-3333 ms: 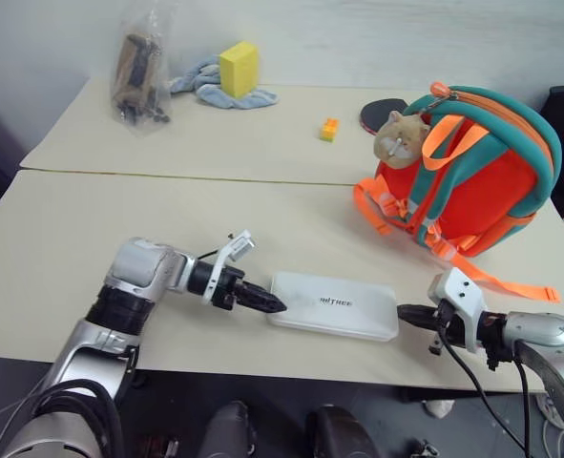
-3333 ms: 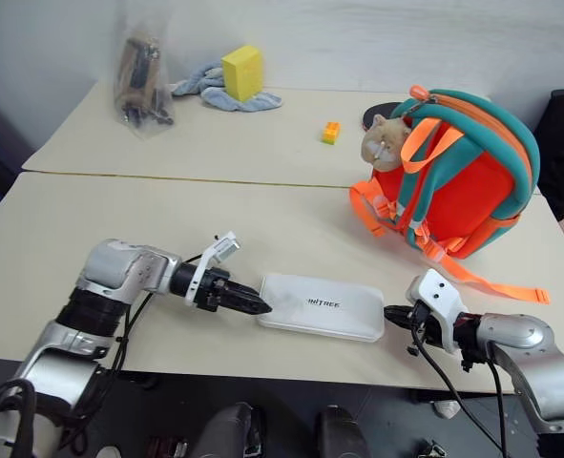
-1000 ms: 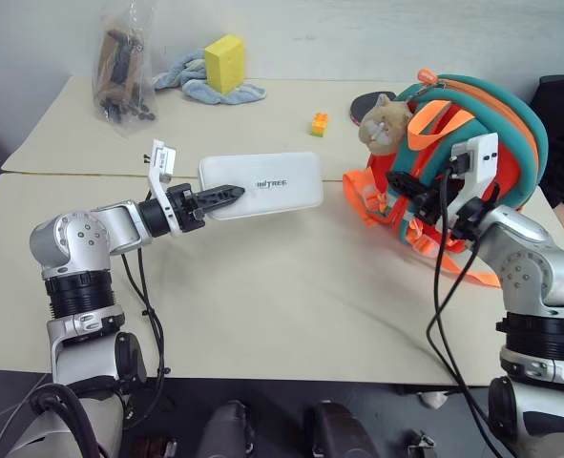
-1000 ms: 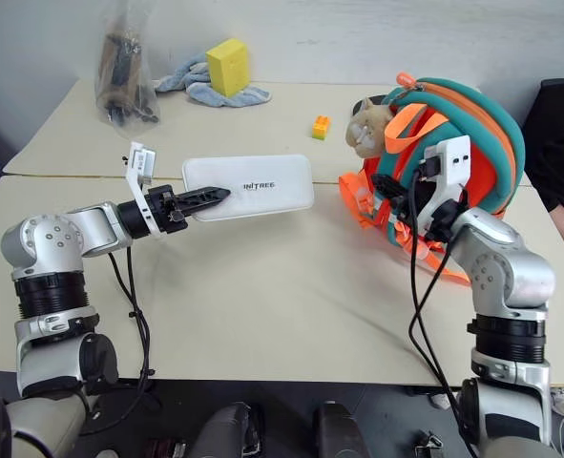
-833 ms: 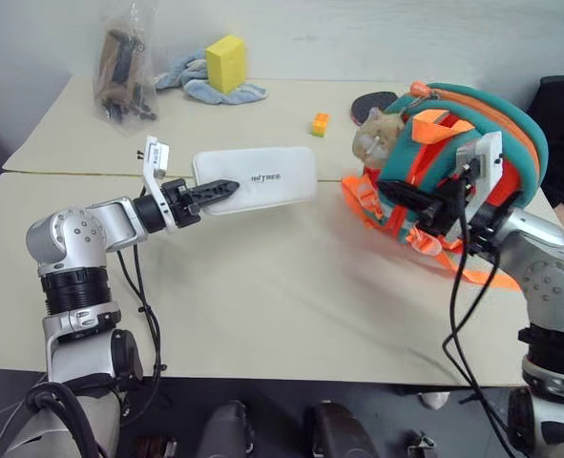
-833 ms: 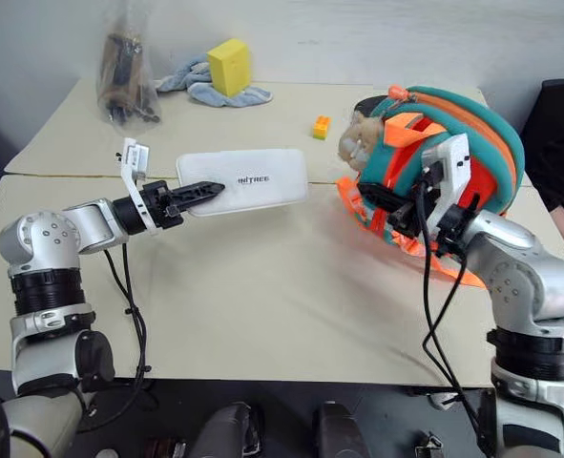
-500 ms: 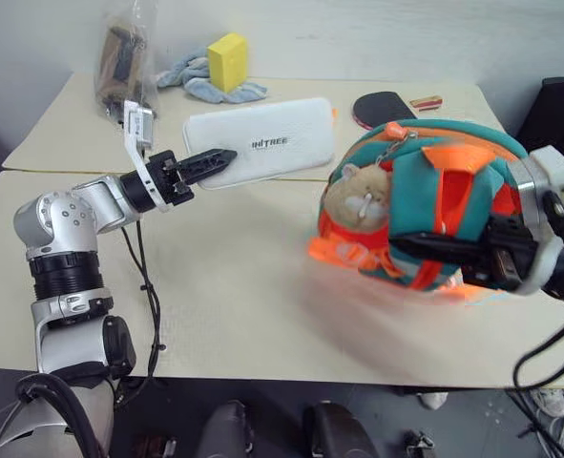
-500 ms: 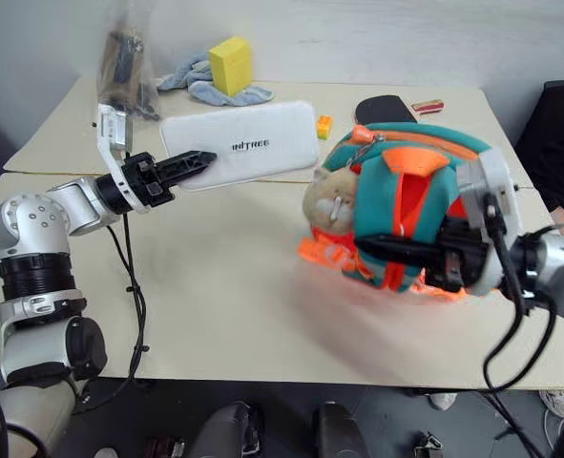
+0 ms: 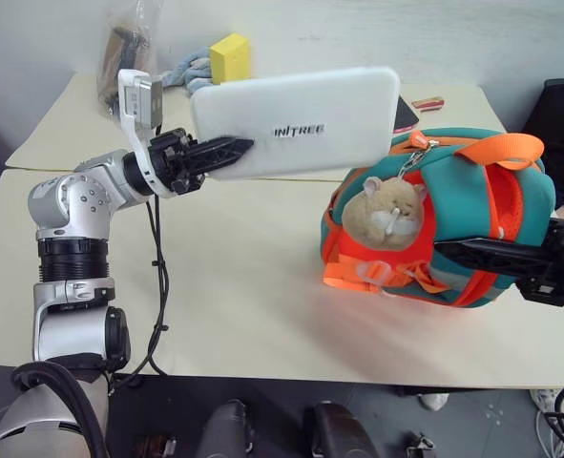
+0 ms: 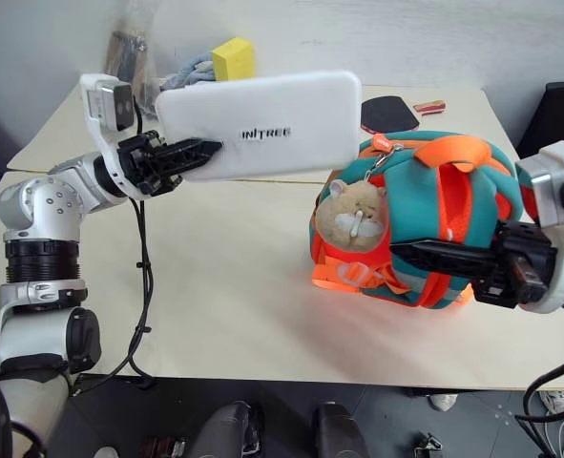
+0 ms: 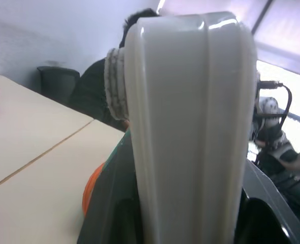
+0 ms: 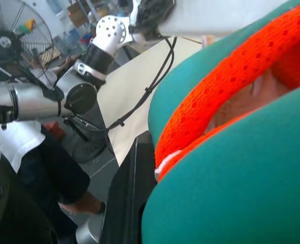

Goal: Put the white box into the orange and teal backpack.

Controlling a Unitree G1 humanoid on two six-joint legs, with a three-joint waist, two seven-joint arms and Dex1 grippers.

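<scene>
Above the worktop (image 9: 243,286), left claw (image 9: 226,151) clamps the white box (image 9: 301,119), airborne beside the orange and teal backpack (image 9: 453,229); right claw (image 10: 434,256) closed, apparently pinching backpack fabric. Insertion not started.

A: What is that big white thing up close?
B: The white box (image 11: 190,127), standing tall.
A: And behind it?
B: A person (image 11: 101,96) in dark clothes, beside the pale surface (image 11: 33,168).

a lab: pale worktables (image 9: 262,286), fan (image 12: 10,35), seated person (image 12: 18,168).
</scene>
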